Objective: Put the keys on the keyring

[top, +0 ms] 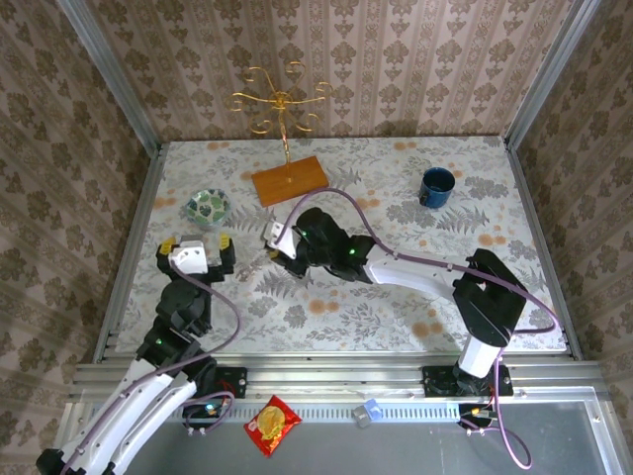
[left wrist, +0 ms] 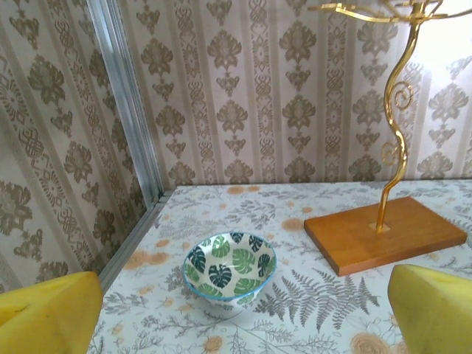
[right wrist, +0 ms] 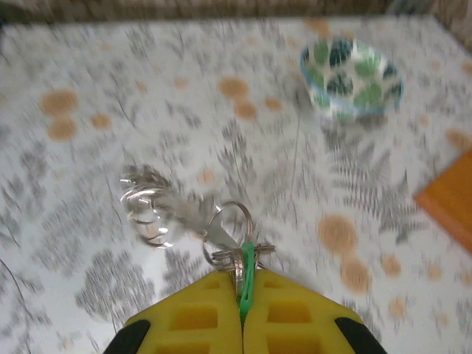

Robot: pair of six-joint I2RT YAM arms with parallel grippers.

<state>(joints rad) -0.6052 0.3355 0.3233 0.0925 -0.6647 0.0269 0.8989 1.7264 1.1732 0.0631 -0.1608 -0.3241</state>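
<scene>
Right pincer [right wrist: 243, 295] is clamped on a green key [right wrist: 247, 269], its head pinched edge-on between the yellow pads. Silver rings [right wrist: 225, 225] hang off the key over the counter [top: 396, 297]. They're blurred, so can't tell if they touch it or if a second key is in the bundle. From above, the bundle sits near the patterned bowl [top: 208, 206], to its right and closer to the arm bases. Left pincer [top: 197, 244] has its pads wide apart, just on the near side of the bowl, facing it. Wooden base [top: 289, 180] of the gold stand [top: 280, 104] is right of the bowl, slightly farther back. Blue cup [top: 436, 186] is well right of the bowl.
</scene>
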